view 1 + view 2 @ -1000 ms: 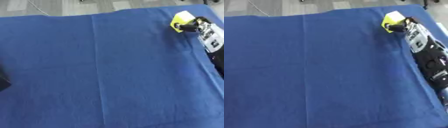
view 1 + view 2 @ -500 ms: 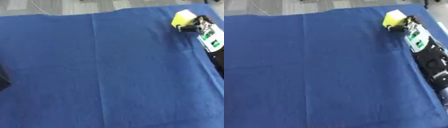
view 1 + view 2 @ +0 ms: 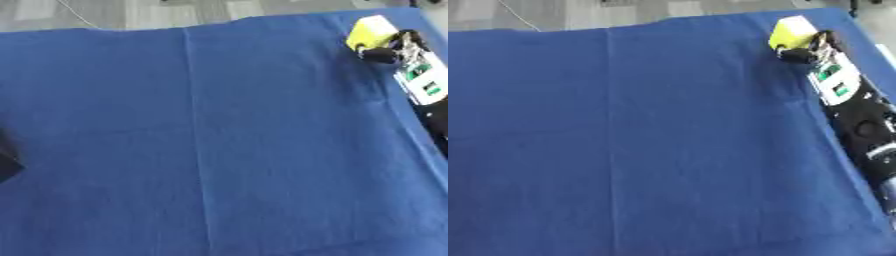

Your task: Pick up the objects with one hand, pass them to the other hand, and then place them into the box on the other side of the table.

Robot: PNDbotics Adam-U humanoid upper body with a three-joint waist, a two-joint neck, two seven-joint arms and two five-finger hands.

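A yellow block (image 3: 371,30) sits at the far right corner of the blue cloth table (image 3: 201,140). My right hand (image 3: 815,50) reaches in along the right edge, its black thumb curled against the block's near side and its fingers against the right side. The forearm (image 3: 859,125) lies along the table's right edge. At the left edge of the left eye view shows a dark shape, the corner of a black box, mostly cut off by the frame. No box is in the right eye view.
Grey floor (image 3: 105,12) runs beyond the far edge of the table, with a thin cable on it. A fold line in the cloth (image 3: 194,125) runs from far to near.
My right hand and the yellow block have shifted together a little toward the table's far right corner. The dark shape at the left has stayed put.
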